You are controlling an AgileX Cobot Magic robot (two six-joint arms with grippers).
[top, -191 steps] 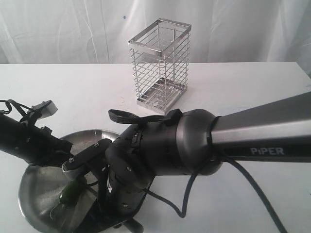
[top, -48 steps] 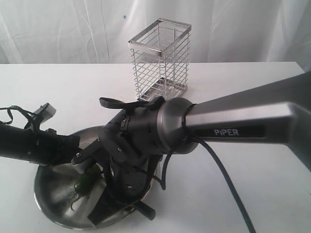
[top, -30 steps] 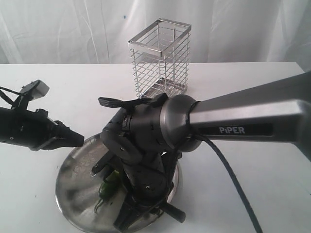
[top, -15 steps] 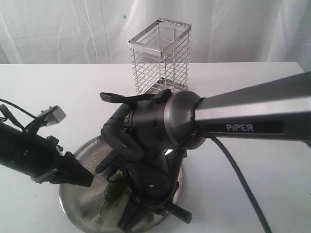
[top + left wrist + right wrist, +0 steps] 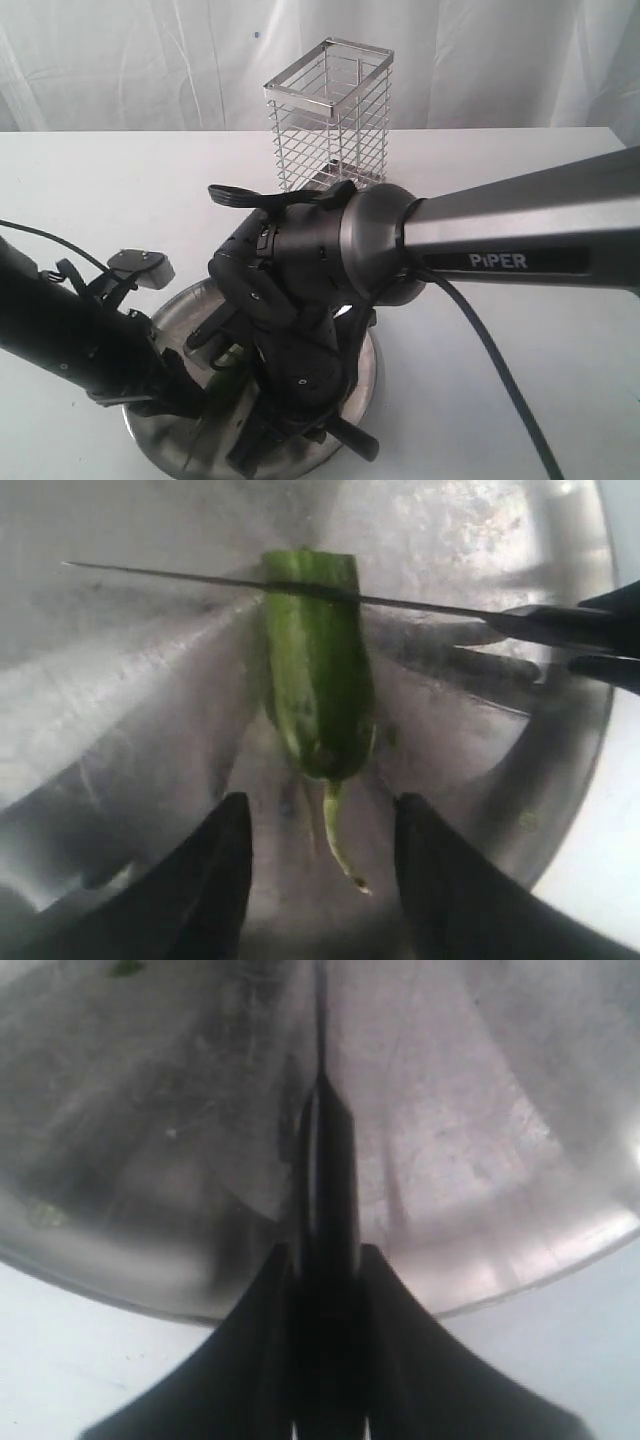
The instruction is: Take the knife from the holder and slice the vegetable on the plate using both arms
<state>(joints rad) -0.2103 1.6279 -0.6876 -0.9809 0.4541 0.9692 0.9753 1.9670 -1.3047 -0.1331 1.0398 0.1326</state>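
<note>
**A:** While the knife point(image 5: 430, 607) lies across the vegetable point(image 5: 315, 680), what has hold of what?

**B:** The right end effector point(image 5: 325, 1270) is clamped on the knife's black handle, with the blade reaching out over the plate point(image 5: 120, 680). The left end effector point(image 5: 320, 810) has its fingers apart, one on each side of the stem tip, and I can't see them touching anything.

**A:** And where's the vegetable?

**B:** It's on the plate's floor, with its stem pointing toward the left end effector. The edge crosses it close to the far, blunt end. I can't tell whether the blade is resting on the skin or sitting just above it. The holder point(image 5: 332, 125) stands on the white surface point(image 5: 520, 200), well apart behind the plate, with no knife in it.

**A:** How do you expect the pepper to behave?

**B:** It's light and round with a glossy skin, so I'd judge it likely to roll or skid on the polished steel if it's pushed sideways. It also looks soft enough to bruise under a hard pinch.

**A:** So where would you grip it?

**B:** Across the body near the stem, well clear of the blade, with a gentle squeeze that also pins it down. The stem looks too thin and bendy to steady anything.

**A:** And the knife?

**B:** It looks slim, stiff and probably light. The rounded handle could twist in the grip, so a straight downward press seems safest.
</note>
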